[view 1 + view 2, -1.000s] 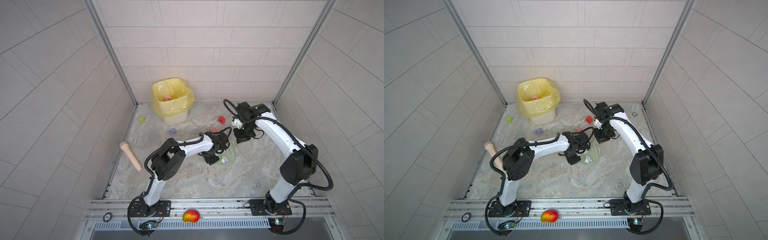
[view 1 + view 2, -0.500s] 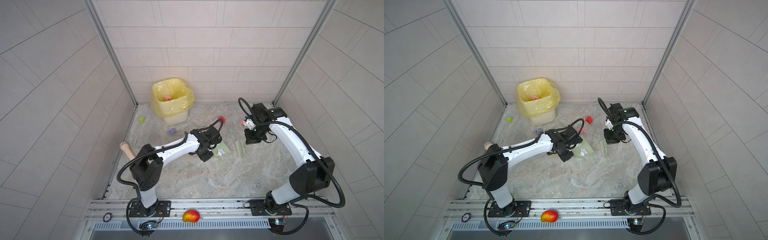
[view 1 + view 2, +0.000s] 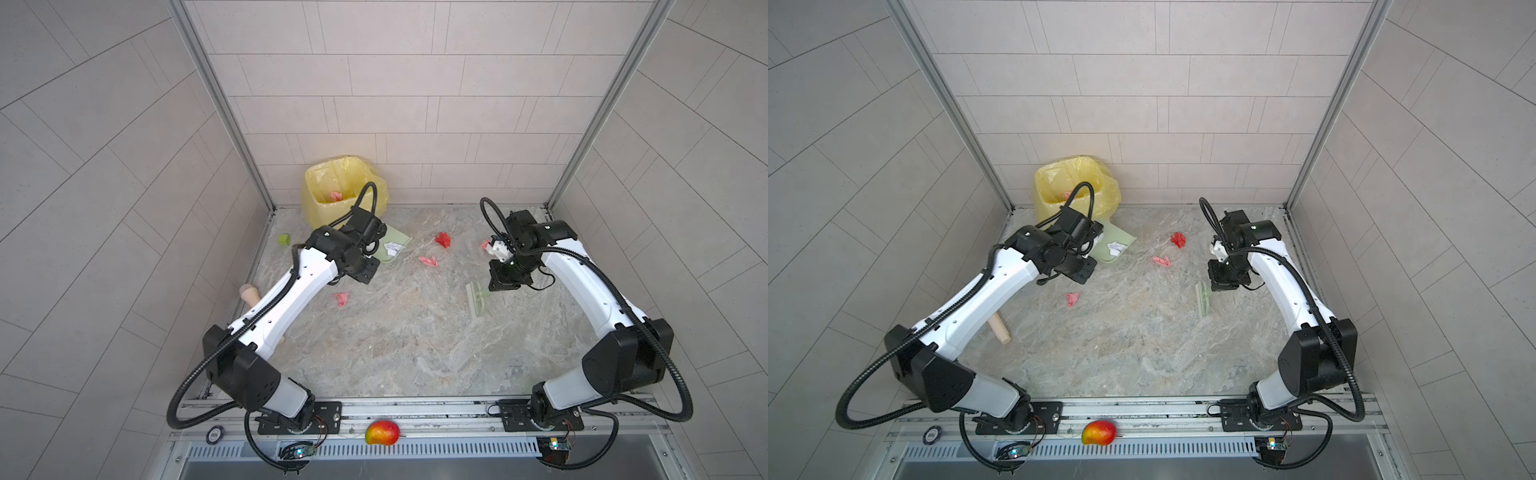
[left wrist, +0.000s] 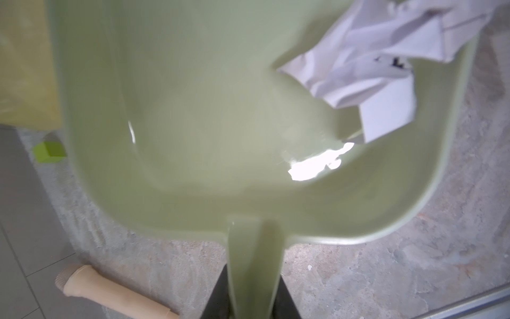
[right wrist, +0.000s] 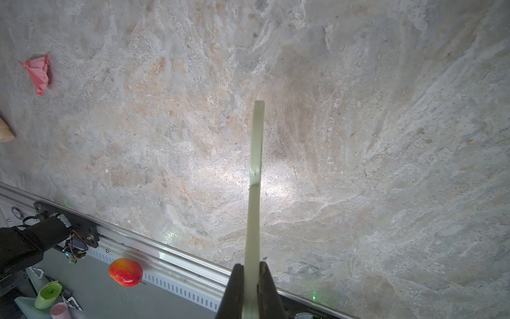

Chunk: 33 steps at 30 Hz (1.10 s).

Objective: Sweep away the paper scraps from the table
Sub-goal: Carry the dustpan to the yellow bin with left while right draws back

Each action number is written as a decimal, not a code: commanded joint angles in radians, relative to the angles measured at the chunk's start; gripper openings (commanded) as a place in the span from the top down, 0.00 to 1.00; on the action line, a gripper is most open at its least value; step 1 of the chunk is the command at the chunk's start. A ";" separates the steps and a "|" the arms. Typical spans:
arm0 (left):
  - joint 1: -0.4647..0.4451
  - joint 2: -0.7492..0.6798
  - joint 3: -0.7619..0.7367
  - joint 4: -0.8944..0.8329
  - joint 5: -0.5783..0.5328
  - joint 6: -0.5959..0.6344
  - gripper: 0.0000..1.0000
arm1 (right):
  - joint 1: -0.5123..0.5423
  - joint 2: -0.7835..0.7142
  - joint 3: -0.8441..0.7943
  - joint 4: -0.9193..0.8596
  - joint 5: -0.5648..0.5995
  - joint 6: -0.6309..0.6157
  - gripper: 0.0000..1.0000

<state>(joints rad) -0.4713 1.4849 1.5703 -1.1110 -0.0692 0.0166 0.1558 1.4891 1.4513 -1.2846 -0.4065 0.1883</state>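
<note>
I take the yellow bin (image 3: 318,208), standing at the back wall of the table (image 3: 415,357), as my reference.

Well left of the bin and nearer me, a wooden roller (image 3: 250,294) lies by the table edge, partly under the left arm. A small green cube (image 3: 284,239) sits just left of the bin's foot. One pink scrap (image 3: 336,195) lies inside the bin. A near pink scrap (image 3: 342,298) lies on the table well in front of the bin.

Left gripper (image 4: 254,290): jaws clamped on the handle of the green dustpan (image 4: 207,124). The pan hangs tilted just in front of the bin, a little to its right. I cannot tell whether it touches the bin. A crumpled white paper slip (image 4: 372,69) sits in the pan, against its side rim.

A mango (image 3: 382,432) lies on the front rail, off the table, far in front of the bin.

Right of the bin, past the pan, a middle pink scrap (image 3: 429,261) and a red scrap (image 3: 443,240) lie on the table, near each other but apart.

Right gripper (image 5: 251,287): jaws pinched tight on the thin handle of the green brush (image 3: 478,299), far right of the bin and nearer me. I see the brush edge-on over bare table in the right wrist view. I cannot tell whether it touches the surface.

A pink bit (image 3: 484,245) shows farther right again, at the right arm's wrist. It is too small for me to say whether it rests on the table.
</note>
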 commanded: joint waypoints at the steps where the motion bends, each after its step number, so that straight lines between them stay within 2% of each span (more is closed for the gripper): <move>1: 0.076 -0.045 0.057 -0.092 -0.046 -0.016 1.00 | -0.016 -0.048 -0.024 -0.003 -0.033 -0.008 1.00; 10: 0.307 -0.053 0.194 -0.105 -0.047 0.027 1.00 | -0.054 -0.083 -0.058 -0.005 -0.063 -0.035 1.00; 19: 0.518 0.073 0.365 -0.143 -0.048 0.098 1.00 | -0.083 -0.090 -0.052 -0.023 -0.080 -0.062 1.00; 26: 0.533 0.242 0.582 -0.207 -0.107 0.128 1.00 | -0.091 -0.082 -0.045 -0.028 -0.090 -0.068 1.00; 29: 0.519 0.338 0.721 -0.263 -0.177 0.145 1.00 | -0.093 -0.078 -0.039 -0.029 -0.096 -0.067 1.00; 33: 0.488 0.416 0.829 -0.282 -0.268 0.175 1.00 | -0.095 -0.083 -0.039 -0.025 -0.103 -0.059 1.00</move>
<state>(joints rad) 0.0425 1.8751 2.3363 -1.3319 -0.2386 0.1593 0.0685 1.4292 1.3945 -1.2877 -0.4957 0.1352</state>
